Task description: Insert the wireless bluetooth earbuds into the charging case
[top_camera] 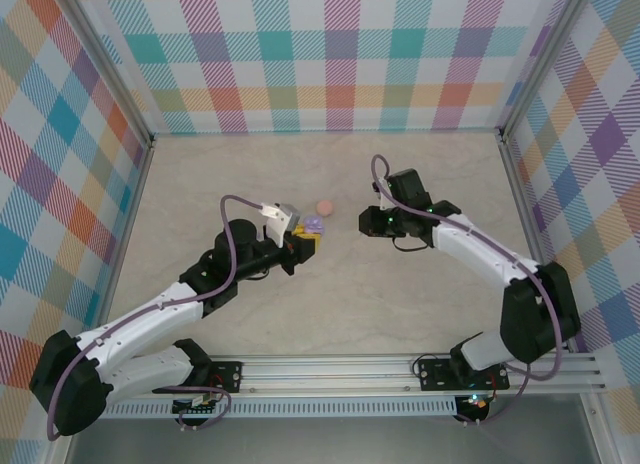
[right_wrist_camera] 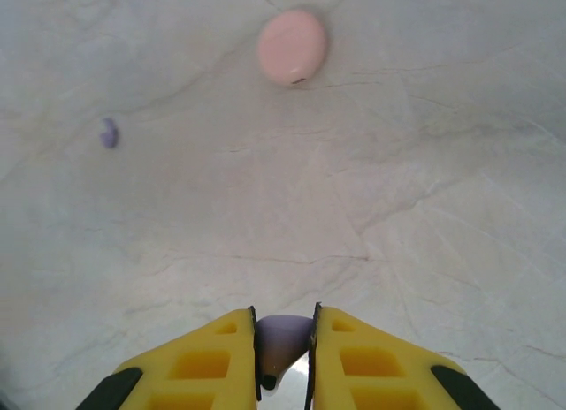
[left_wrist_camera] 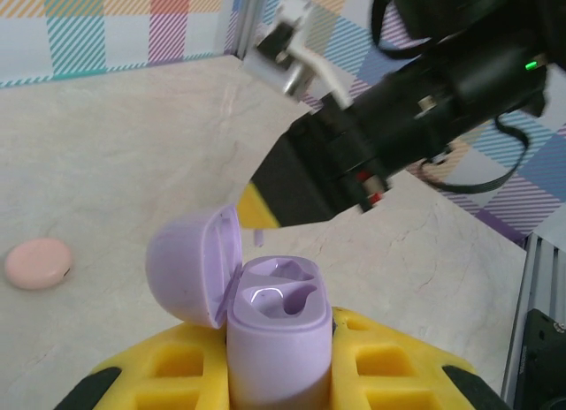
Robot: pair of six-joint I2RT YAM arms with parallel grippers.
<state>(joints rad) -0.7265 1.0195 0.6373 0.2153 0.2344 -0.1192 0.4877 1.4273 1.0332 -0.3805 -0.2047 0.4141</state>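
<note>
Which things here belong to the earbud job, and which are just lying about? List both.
Job in hand:
- open purple charging case, held in the left hand
- purple earbud, pinched in the right hand
- second purple earbud, loose on the table

Lying about:
- closed pink case, on the table apart from both hands

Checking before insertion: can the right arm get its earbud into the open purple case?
Probably yes. The purple case, clamped in the left end effector, has its lid swung back and both sockets look empty; the right end effector, shut on a purple earbud, sits close, nothing between.
</note>
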